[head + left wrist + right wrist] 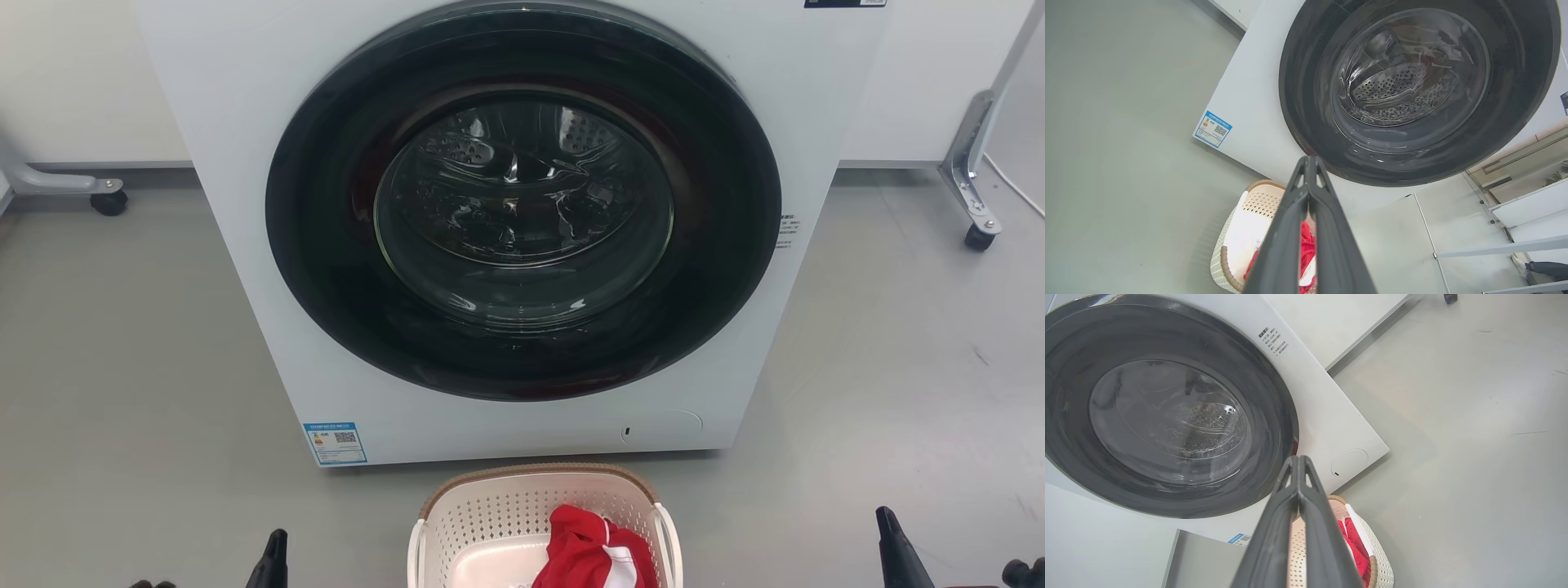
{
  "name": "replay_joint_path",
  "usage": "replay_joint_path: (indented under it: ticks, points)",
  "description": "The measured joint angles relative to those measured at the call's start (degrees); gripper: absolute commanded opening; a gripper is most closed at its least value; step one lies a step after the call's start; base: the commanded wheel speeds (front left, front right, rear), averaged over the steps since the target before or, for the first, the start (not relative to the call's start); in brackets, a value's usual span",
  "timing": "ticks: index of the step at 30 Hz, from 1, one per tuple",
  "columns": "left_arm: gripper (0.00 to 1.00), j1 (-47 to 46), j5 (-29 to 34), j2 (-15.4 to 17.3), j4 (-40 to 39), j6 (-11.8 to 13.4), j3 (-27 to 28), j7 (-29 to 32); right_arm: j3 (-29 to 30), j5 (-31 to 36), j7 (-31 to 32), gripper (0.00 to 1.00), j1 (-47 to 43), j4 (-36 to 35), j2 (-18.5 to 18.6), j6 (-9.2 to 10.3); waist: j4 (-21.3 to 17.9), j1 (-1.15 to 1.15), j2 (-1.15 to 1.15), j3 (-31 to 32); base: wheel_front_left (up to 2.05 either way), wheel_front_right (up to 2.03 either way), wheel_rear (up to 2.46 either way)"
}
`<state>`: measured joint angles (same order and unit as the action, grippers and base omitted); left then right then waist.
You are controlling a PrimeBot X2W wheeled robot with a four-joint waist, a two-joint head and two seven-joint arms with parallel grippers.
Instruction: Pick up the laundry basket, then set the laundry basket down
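The laundry basket, cream-white and perforated with a brown woven rim, stands on the floor at the bottom middle of the head view, just in front of the washer. A red and white garment lies inside it. My left gripper pokes up well to the basket's left, and my right gripper well to its right; both are apart from it. In the left wrist view my left gripper is shut and empty to the left of the basket. Seen from the right wrist, my right gripper is shut too, to the right of the basket.
A white front-loading washer with a dark round door shut stands right behind the basket. Grey floor spreads on both sides. Wheeled metal legs stand at the far left and far right.
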<state>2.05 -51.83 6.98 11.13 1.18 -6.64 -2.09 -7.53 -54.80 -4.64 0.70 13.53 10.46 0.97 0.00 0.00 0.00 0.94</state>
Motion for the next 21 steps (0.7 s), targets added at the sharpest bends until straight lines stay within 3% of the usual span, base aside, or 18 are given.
replay_joint_path:
  ticks: [21]
  points:
    - [0.00,-2.57,-15.83,-1.74,2.27,-3.25,4.65,3.57,5.95,-14.51,4.39,0.00,1.29,1.54,-3.15,-3.02,0.00,0.00,0.00,-0.41,0.00,0.00,0.00]
